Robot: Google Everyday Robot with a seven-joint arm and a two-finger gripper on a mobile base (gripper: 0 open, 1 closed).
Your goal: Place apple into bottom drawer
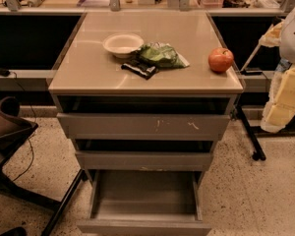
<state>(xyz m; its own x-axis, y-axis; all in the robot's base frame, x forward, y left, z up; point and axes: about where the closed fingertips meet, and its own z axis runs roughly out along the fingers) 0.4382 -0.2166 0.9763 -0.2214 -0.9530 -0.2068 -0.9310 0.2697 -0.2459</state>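
Note:
The red-orange apple [221,59] sits on the cabinet top [88,73] near its right edge. The bottom drawer [145,198] is pulled far out and shows a bare grey tray. My gripper [285,100], pale yellow and white, hangs at the right edge of the camera view, to the right of the apple and higher than it, apart from it and beside the cabinet. It holds nothing that I can see.
A white bowl [123,44], a green bag [161,54] and a dark packet [139,69] lie on the cabinet top. The scratched top drawer [142,126] and middle drawer [142,160] stand slightly out. A chair [7,127] is at left, a black stand leg [250,132] at right.

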